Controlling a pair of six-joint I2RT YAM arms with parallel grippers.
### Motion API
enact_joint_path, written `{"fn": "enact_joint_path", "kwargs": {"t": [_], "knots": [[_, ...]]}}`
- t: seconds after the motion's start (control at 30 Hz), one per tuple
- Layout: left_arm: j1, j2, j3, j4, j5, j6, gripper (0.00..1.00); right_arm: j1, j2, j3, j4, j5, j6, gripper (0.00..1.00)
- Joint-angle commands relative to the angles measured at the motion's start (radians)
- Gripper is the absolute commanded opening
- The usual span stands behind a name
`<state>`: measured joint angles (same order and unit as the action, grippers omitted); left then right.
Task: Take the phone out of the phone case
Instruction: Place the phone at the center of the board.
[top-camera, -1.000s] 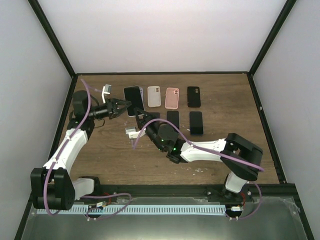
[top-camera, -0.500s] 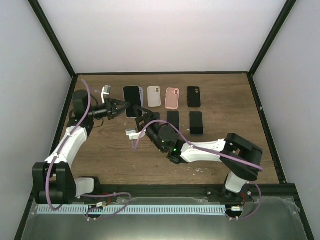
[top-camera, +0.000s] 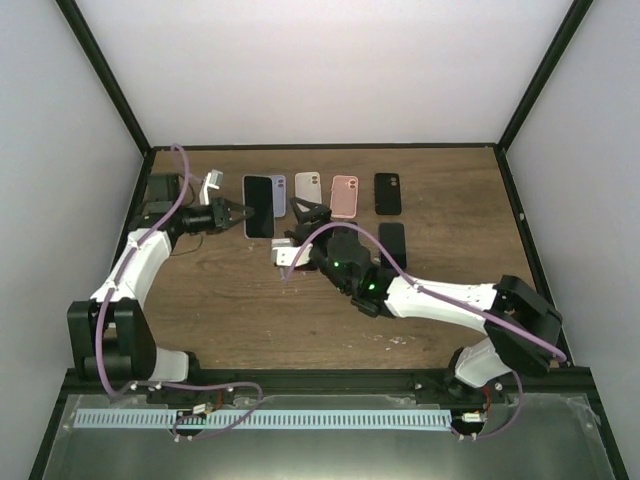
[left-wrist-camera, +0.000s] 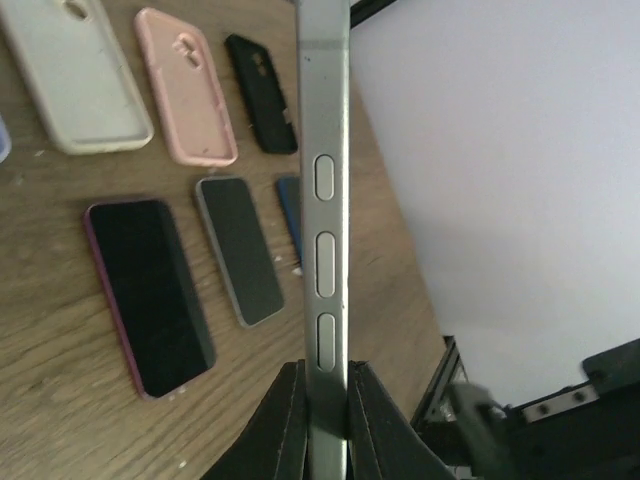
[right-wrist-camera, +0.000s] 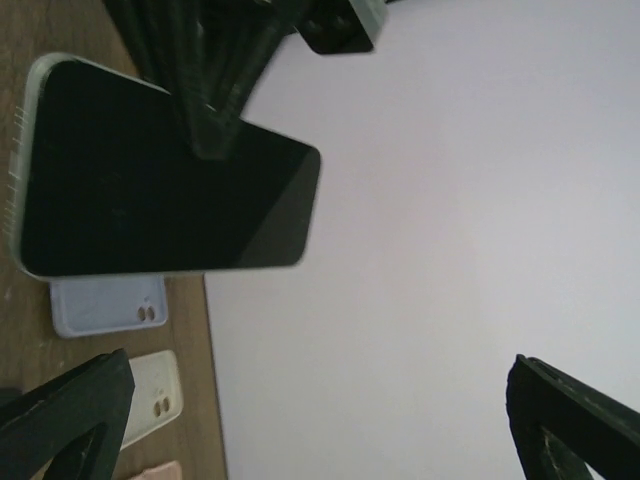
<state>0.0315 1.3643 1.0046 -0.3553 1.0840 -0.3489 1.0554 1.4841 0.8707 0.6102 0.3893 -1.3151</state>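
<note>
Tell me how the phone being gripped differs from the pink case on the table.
The black-screened, silver-edged phone is clamped by the left end effector; the pink phone case lies free on the wooden table. The phone shows dark glass; the case shows a pink surface with camera holes. Both are rounded rectangles.

A white case, pink case and black case lie in a row on a wooden table, with a black phone beside them.

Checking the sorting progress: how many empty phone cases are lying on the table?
4, in one back row: lavender case beside the held phone, then white case, pink case, black case. The right arm may hide others.
</note>
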Motion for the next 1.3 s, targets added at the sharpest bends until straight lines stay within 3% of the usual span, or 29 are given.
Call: {"fn": "enact_joint_path", "kwargs": {"t": [0.0,0.3,0.57,0.97,1.27], "knots": [[0.008,0.055,0.028,-0.139,-0.028,0.186,0.00,-0.047,-0.048,0.065,-0.204,-0.033,0.178,1.00],[0.013,0.217,0.048,-0.257,-0.105,0.324,0.00,-0.198,-0.125,0.157,-0.485,-0.149,0.428,1.00],[0.016,0.398,0.079,-0.252,-0.104,0.316,0.00,-0.323,-0.149,0.189,-0.623,-0.260,0.588,1.00],[0.009,0.562,0.168,-0.218,-0.078,0.276,0.00,-0.455,-0.159,0.220,-0.730,-0.402,0.775,1.00],[-0.032,0.620,0.182,-0.194,-0.091,0.256,0.00,-0.503,-0.176,0.214,-0.754,-0.460,0.826,1.00]]}}
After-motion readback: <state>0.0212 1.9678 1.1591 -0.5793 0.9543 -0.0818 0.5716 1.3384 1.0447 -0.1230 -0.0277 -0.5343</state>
